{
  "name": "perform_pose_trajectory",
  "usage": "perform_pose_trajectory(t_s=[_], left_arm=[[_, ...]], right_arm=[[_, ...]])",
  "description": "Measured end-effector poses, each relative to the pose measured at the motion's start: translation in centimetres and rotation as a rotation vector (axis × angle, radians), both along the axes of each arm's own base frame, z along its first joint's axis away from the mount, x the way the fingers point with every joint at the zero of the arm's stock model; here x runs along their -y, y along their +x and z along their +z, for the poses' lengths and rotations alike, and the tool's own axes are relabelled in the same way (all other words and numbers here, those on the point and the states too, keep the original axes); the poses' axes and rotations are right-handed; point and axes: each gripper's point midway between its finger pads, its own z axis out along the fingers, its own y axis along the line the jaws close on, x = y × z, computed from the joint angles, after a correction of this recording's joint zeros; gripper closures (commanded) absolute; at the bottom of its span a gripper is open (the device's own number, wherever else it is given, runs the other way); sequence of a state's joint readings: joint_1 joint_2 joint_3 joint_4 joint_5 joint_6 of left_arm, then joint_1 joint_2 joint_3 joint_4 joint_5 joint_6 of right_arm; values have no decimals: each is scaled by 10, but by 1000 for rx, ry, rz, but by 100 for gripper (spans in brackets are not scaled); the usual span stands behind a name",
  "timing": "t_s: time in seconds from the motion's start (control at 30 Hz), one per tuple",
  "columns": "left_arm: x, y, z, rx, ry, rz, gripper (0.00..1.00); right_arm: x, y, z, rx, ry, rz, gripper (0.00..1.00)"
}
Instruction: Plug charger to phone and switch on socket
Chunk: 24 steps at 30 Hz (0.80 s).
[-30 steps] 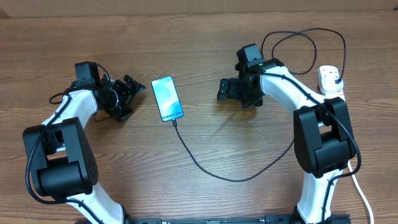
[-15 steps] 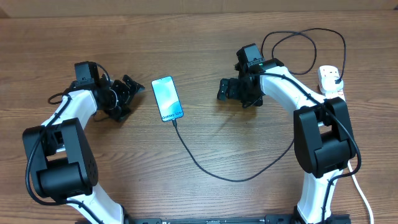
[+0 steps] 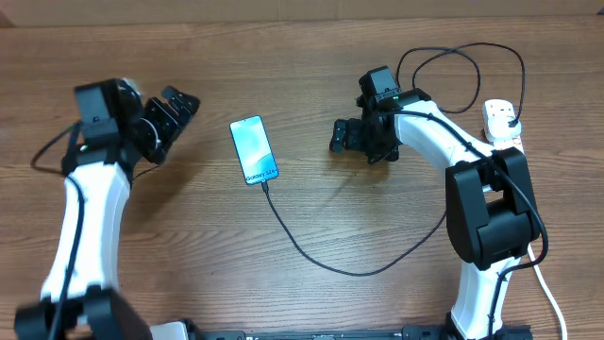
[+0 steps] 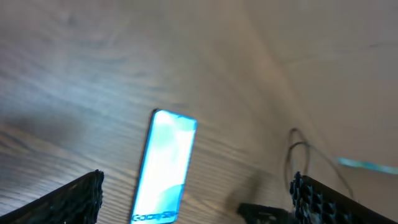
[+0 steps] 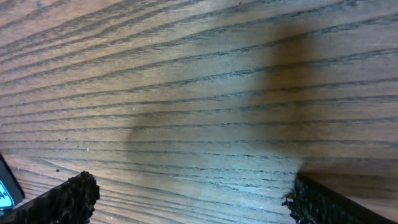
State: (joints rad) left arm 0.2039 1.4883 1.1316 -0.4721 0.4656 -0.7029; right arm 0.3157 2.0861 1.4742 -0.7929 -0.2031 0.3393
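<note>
The phone lies flat on the wooden table with its blue screen lit; in the left wrist view the phone sits low between my fingers. The charger, a thin black cable, meets the phone's lower end, curves across the table and loops to a black plug on the white socket at the far right. My left gripper hangs open, left of the phone and holding nothing. My right gripper stands open to the phone's right, over bare wood.
The socket's thick white cord runs down the right edge. The cable's loop lies behind the right arm. A light wall or board borders the table's far edge.
My left arm has swung up and to the left, carrying its open gripper farther from the phone. The right arm, phone and cable have not moved.
</note>
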Motion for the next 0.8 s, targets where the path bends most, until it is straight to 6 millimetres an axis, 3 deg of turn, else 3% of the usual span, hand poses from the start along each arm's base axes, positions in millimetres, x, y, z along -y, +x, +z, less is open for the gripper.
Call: perform_pose_trajectory(t_s=[0.07, 0.13, 0.33, 0.43, 0.67, 0.8], left_arm=[[-4, -4, 18, 45, 38, 18, 1], [-9, -12, 24, 47, 85, 30, 0], [-23, -52, -12, -162, 201, 36, 0], [-32, -59, -25, -200, 260, 57, 1], [-45, -29, -42, -23, 349, 94, 0], [-29, -18, -52, 100, 396, 30, 1]], right_arm=[[0, 0, 0, 0, 0, -1, 0], [0, 0, 0, 0, 0, 0, 0], [0, 0, 0, 0, -1, -1, 0], [0, 0, 0, 0, -1, -1, 0], [0, 0, 0, 0, 0, -1, 0], [0, 0, 0, 1, 0, -1, 0]])
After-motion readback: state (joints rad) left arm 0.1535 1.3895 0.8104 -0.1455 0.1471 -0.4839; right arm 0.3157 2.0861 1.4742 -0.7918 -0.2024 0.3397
